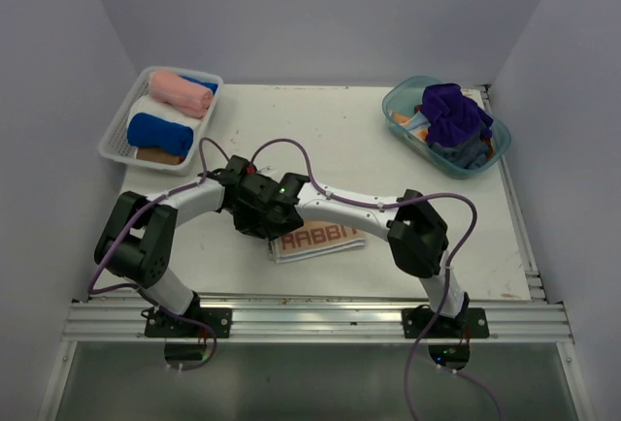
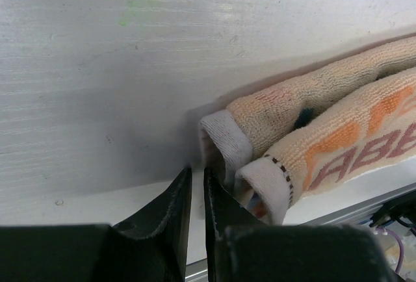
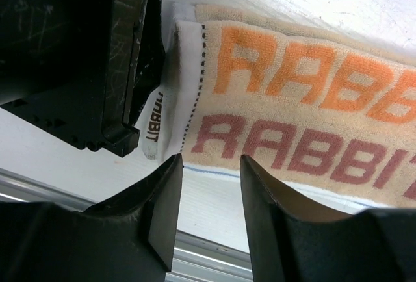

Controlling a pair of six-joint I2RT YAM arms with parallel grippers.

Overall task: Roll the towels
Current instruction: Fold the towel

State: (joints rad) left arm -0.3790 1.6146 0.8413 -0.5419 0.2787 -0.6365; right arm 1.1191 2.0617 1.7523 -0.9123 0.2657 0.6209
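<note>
The RABBIT towel [image 1: 318, 240] lies folded at 6 o'clock on the table [image 1: 388, 164], not rolled yet. The right gripper [image 3: 209, 191] hangs open over its end. The left gripper [image 2: 197, 194] sits just beside that end, almost closed, holding nothing. Next, a gripper likely must pinch that end and curl it over, but the 2 crowd each other. Rolled towels [image 1: 160, 134] fill the basket [image 1: 110, 149] at 10 o'clock. A purple towel [image 1: 451, 111] waits in the tub [image 1: 391, 109] at 2.

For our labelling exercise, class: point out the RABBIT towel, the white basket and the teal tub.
RABBIT towel [image 1: 325, 240], top view, on its printed lettering.
white basket [image 1: 121, 152], top view, on its near-left rim.
teal tub [image 1: 388, 109], top view, on its left rim.
</note>
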